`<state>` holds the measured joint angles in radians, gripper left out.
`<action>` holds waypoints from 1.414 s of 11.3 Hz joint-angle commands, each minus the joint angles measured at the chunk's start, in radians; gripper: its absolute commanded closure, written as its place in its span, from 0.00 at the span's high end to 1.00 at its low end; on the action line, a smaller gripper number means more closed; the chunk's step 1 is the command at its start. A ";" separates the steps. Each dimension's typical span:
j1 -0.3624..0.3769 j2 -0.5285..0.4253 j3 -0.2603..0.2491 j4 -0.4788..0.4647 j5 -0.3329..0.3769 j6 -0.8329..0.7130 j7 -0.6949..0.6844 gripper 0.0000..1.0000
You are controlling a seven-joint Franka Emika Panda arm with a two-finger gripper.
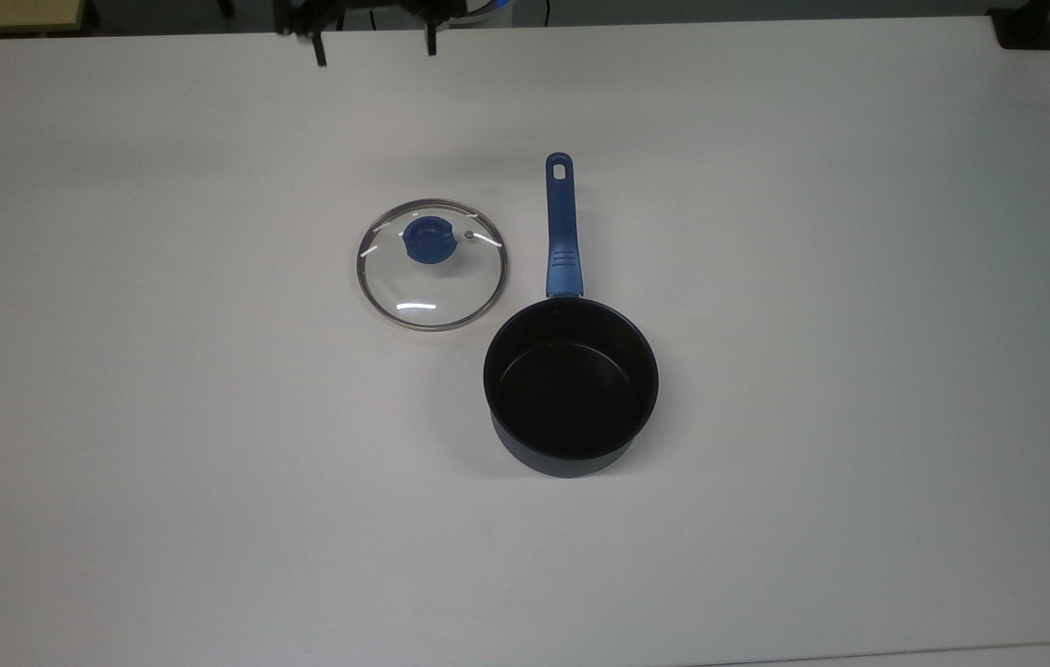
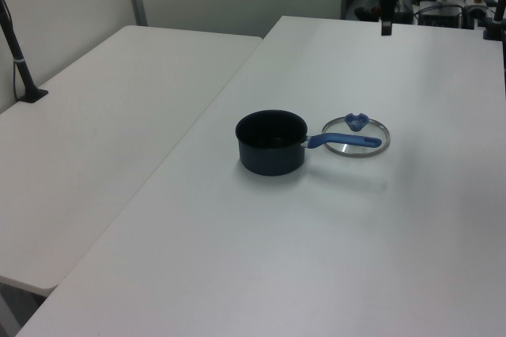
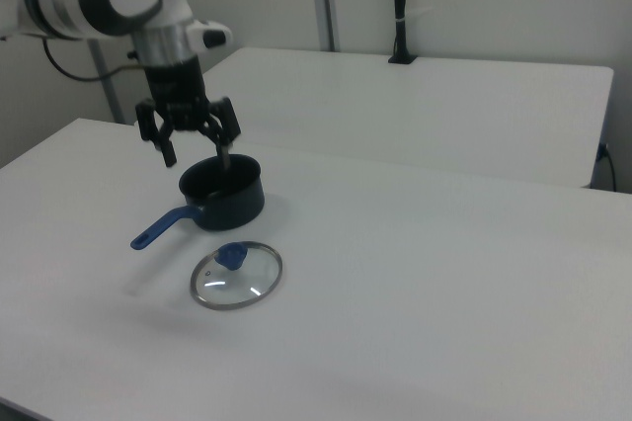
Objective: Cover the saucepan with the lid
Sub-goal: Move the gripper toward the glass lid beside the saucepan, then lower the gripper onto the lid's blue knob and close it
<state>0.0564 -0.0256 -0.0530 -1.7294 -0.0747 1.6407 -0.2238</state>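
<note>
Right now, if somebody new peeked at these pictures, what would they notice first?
Probably the dark saucepan with its long blue handle, standing mid-table. Just to the top view's left of that handle lies the glass lid with a blue knob, flat on the white table. In the right view, the gripper hangs open above the table.

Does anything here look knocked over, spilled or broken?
Nothing stands out. The saucepan sits upright and empty on the white table, with the lid lying flat beside its handle, knob up. The robot's hand hangs open above the table, holding nothing.
</note>
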 commanded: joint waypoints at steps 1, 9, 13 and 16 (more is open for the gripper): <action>-0.007 0.033 -0.001 -0.117 0.000 0.120 -0.072 1.00; 0.008 0.248 0.012 -0.228 -0.011 0.465 -0.072 1.00; 0.022 0.268 0.025 -0.231 0.001 0.499 -0.058 0.95; 0.026 0.271 0.025 -0.233 0.001 0.504 -0.062 0.71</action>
<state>0.0712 0.2510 -0.0225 -1.9425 -0.0747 2.1122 -0.2787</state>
